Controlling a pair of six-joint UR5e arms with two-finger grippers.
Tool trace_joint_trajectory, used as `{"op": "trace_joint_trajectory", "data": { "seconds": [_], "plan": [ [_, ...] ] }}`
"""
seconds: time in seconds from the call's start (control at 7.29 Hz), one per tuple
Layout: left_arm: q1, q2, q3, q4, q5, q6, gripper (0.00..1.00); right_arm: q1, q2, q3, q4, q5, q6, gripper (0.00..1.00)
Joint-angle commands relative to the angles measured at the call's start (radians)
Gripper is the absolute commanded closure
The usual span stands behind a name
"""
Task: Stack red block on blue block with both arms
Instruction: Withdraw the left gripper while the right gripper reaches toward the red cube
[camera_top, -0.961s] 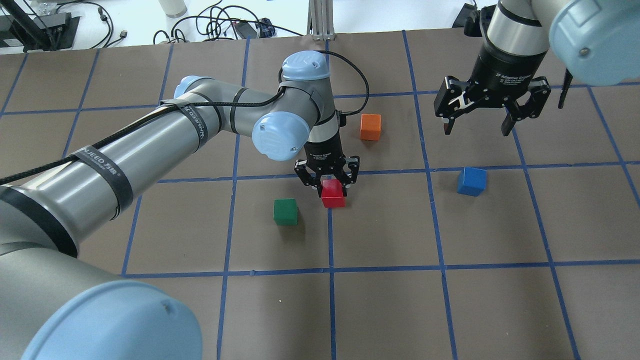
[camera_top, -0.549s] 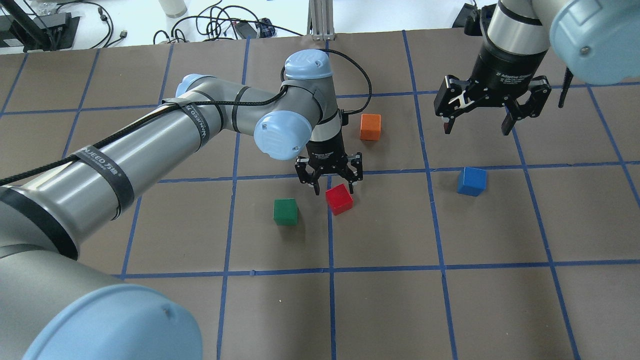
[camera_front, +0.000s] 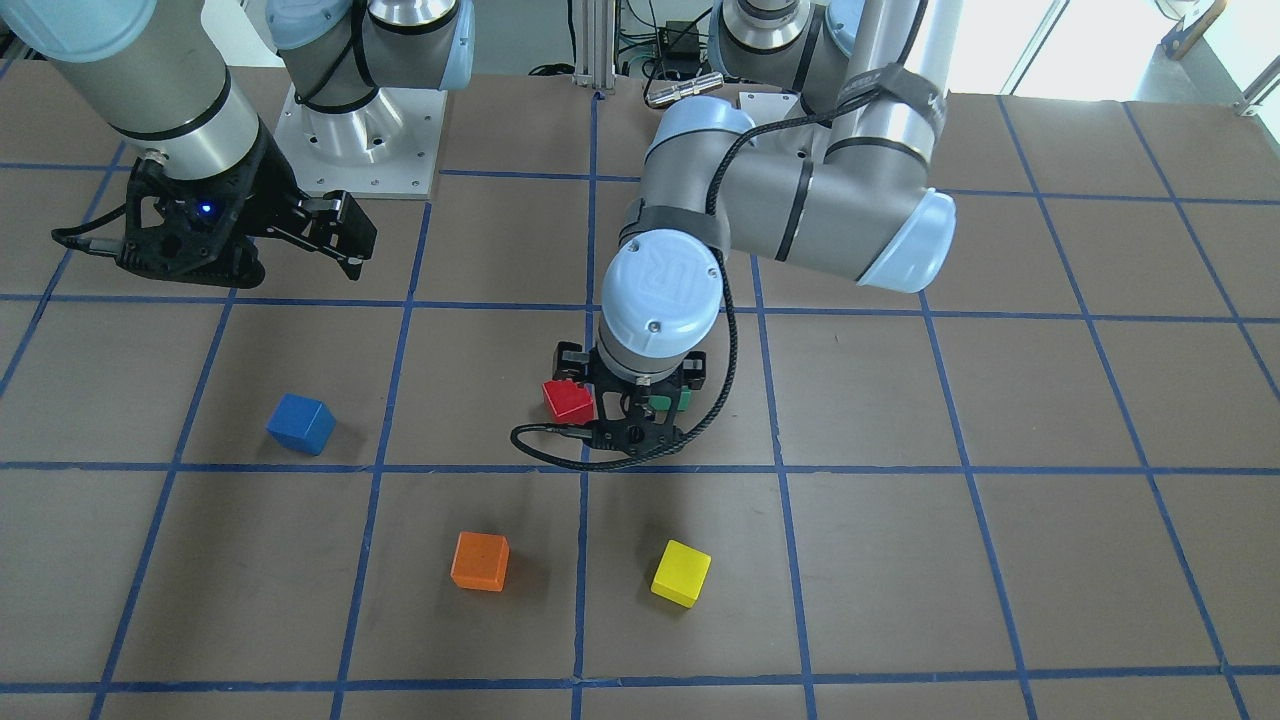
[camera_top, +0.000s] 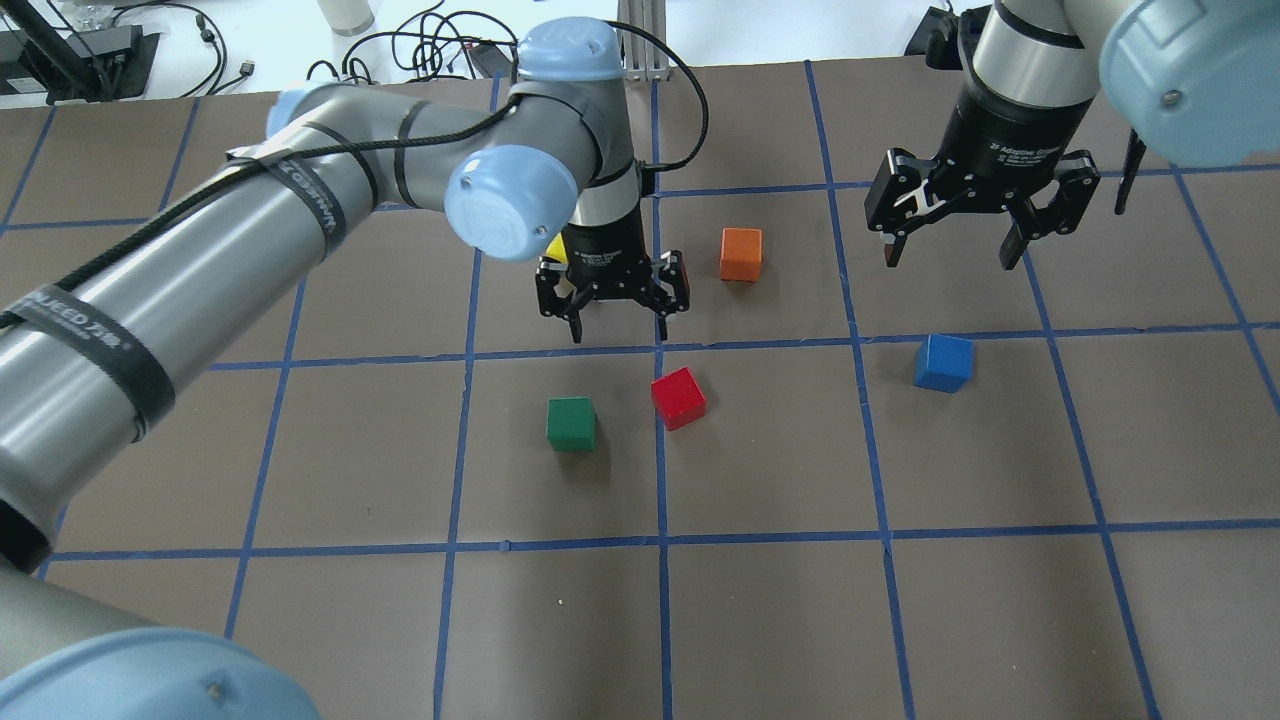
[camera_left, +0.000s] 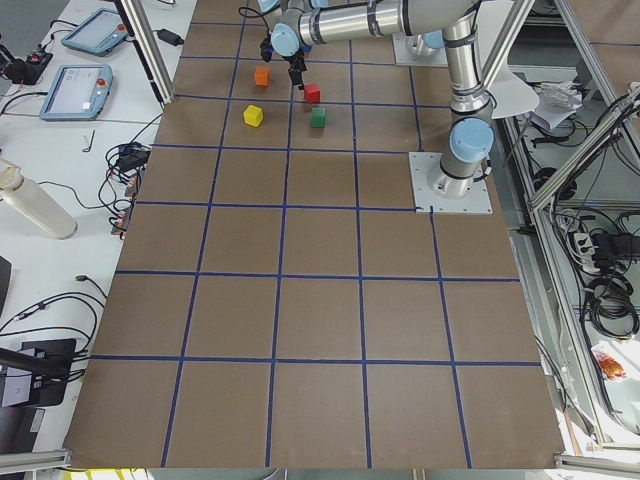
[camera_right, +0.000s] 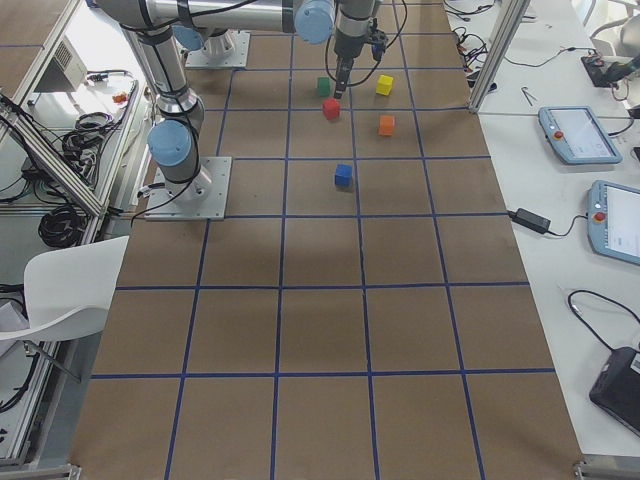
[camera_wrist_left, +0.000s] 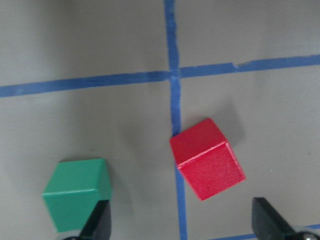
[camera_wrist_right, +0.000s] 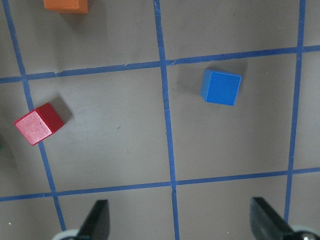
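Note:
The red block (camera_top: 678, 398) lies on the table, turned at an angle on a blue tape line; it also shows in the front view (camera_front: 569, 401) and the left wrist view (camera_wrist_left: 207, 157). The blue block (camera_top: 943, 362) sits apart to its right and shows in the right wrist view (camera_wrist_right: 221, 86). My left gripper (camera_top: 618, 330) is open and empty, raised above the table just behind the red block. My right gripper (camera_top: 950, 260) is open and empty, hovering behind the blue block.
A green block (camera_top: 571, 422) sits left of the red block. An orange block (camera_top: 741, 253) lies behind, beside the left gripper. A yellow block (camera_front: 681, 572) is mostly hidden behind the left wrist in the overhead view. Brown table with blue tape grid (camera_top: 660, 540).
My left gripper opened off the red block, then rose and pulled back and left. The red block stayed on the table, now rotated. The right arm barely moved.

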Motion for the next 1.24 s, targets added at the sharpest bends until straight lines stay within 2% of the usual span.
{"op": "trace_joint_trajectory", "data": {
  "seconds": [0.0, 0.27, 0.41, 0.82, 0.96, 1.1],
  "plan": [
    [0.095, 0.06, 0.105, -0.159, 0.009, 0.023, 0.0, 0.004, 0.006, 0.007, -0.021, 0.013, 0.001, 0.0],
    [0.216, 0.114, 0.127, -0.176, 0.01, 0.171, 0.0, 0.044, 0.03, 0.008, -0.036, 0.031, -0.002, 0.0],
    [0.253, 0.145, 0.123, -0.176, 0.045, 0.237, 0.0, 0.065, 0.047, 0.011, -0.044, 0.031, 0.003, 0.0],
    [0.299, 0.209, 0.1, -0.162, 0.049, 0.227, 0.01, 0.157, 0.133, 0.013, -0.127, 0.034, 0.019, 0.0],
    [0.299, 0.237, 0.05, -0.095, 0.05, 0.223, 0.03, 0.176, 0.148, 0.014, -0.151, 0.035, 0.036, 0.0],
    [0.293, 0.274, -0.051, 0.006, 0.05, 0.179, 0.0, 0.179, 0.155, 0.014, -0.155, 0.035, 0.039, 0.0]
  ]
}}
